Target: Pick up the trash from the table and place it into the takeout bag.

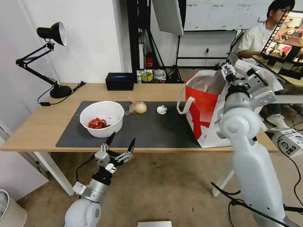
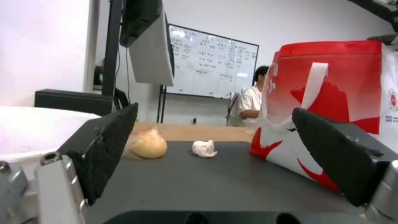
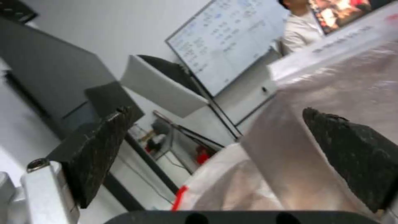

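On the table (image 1: 41,123), a dark grey mat (image 1: 151,129) carries the trash. A white bowl (image 1: 101,121) with red scraps sits at its left. To the right of it lies a clear bag with a yellowish lump (image 1: 139,107), then a crumpled white tissue (image 1: 161,109). The red-and-white takeout bag (image 1: 205,110) stands open at the right end. My left gripper (image 1: 121,143) hangs open just in front of the table's front edge, near the bowl. My right gripper (image 1: 231,74) is open above the bag's mouth, nothing between its fingers (image 3: 99,149). The left wrist view shows the lump (image 2: 149,144), tissue (image 2: 204,148) and bag (image 2: 331,93).
A black desk lamp (image 1: 52,34) stands on the table's far left corner. A black rectangular box (image 1: 120,81) rests at the back edge. Behind the bag a person sits at a desk (image 1: 262,34). A white bin (image 1: 9,211) stands on the floor at left.
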{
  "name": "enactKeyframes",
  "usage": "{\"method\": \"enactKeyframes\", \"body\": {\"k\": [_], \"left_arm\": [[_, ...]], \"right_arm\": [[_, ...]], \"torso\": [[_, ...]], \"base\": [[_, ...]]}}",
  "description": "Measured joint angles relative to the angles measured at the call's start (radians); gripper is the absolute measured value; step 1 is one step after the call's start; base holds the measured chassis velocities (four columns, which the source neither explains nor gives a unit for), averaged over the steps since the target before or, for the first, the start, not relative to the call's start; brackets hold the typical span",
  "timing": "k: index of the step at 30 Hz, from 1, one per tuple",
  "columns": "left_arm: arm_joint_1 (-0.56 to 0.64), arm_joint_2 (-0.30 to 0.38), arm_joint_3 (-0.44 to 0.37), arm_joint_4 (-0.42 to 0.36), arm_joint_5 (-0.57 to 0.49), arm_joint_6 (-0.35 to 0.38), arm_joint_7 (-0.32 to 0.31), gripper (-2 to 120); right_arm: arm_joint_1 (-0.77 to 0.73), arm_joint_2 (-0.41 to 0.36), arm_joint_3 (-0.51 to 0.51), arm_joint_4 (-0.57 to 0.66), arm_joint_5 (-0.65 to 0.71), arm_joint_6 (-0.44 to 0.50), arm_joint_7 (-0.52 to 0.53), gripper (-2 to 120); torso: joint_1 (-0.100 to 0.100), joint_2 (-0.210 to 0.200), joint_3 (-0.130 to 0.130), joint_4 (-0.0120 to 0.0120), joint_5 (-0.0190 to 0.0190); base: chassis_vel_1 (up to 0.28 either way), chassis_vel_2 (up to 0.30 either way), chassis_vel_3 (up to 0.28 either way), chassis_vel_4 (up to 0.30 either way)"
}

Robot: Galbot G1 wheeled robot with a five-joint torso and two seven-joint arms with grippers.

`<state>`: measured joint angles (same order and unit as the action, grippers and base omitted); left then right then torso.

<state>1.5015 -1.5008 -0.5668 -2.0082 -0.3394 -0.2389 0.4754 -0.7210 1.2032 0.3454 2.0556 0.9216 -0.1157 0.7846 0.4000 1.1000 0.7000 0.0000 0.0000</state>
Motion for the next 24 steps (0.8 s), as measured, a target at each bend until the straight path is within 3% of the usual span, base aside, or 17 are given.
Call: {"method": "enactKeyframes", "body": {"k": [12, 18, 24], "left_arm": [[0.0, 0.004, -0.011, -0.007, -0.002, -0.015, -0.005, 100], [0.001, 0.008, -0.026, -0.007, 0.01, -0.057, -0.029, 100], [-0.002, 0.001, -0.037, 0.0, 0.025, -0.096, -0.035, 100]], "right_arm": [[-0.104, -0.026, -0.014, 0.037, -0.213, 0.042, -0.226, 100], [-0.185, -0.05, -0.015, 0.029, -0.409, 0.127, -0.372, 100], [-0.247, -0.06, -0.01, 0.029, -0.467, 0.184, -0.43, 100]], "torso": [[0.0, 0.0, 0.0, -0.0001, 0.0], [0.0, 0.0, 0.0, 0.0, -0.0001], [0.0, 0.0, 0.0, 0.0, 0.0001]], "base": [[0.0, 0.0, 0.0, 0.0], [0.0, 0.0, 0.0, 0.0], [0.0, 0.0, 0.0, 0.0]]}}
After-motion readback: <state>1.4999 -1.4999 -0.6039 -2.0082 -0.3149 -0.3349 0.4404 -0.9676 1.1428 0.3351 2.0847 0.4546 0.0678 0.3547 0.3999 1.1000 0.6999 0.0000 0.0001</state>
